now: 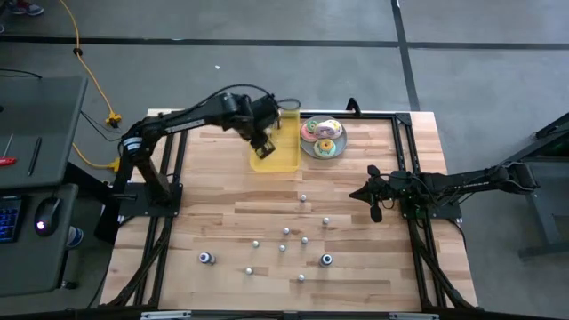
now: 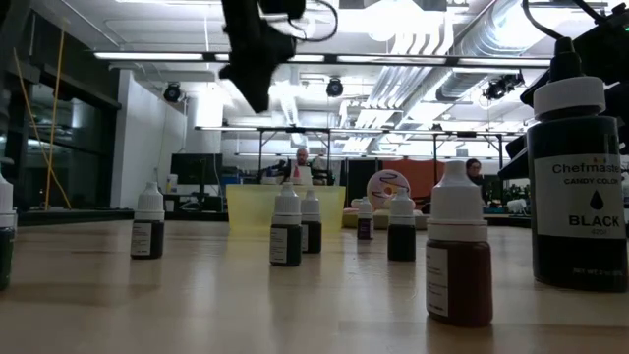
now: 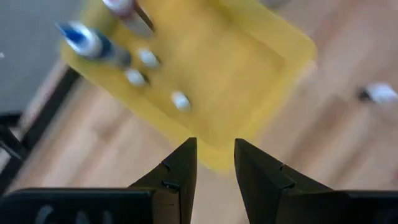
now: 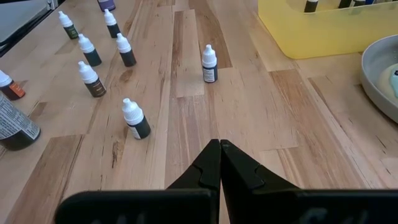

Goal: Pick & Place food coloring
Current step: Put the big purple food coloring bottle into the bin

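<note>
The food coloring is a set of tiny white-capped bottles. Several stand scattered on the wooden table (image 1: 286,232), seen close up in the low view (image 2: 286,228). Several more sit inside the yellow tray (image 1: 277,153); one of these, blue-capped (image 3: 87,40), stands upright and others show their white caps (image 3: 180,99). My left gripper (image 3: 215,155) hangs open above the tray's near edge (image 1: 260,149), with nothing between its fingers. My right gripper (image 4: 219,149) rests shut and low at the table's right side (image 1: 357,194), pointing toward the loose bottles.
A grey plate of frosted doughnuts (image 1: 322,138) stands just right of the tray at the far edge. A larger black bottle (image 2: 575,187) stands near the front. Dark frame rails (image 1: 404,151) run along the table's sides. Bare wood lies between the tray and the loose bottles.
</note>
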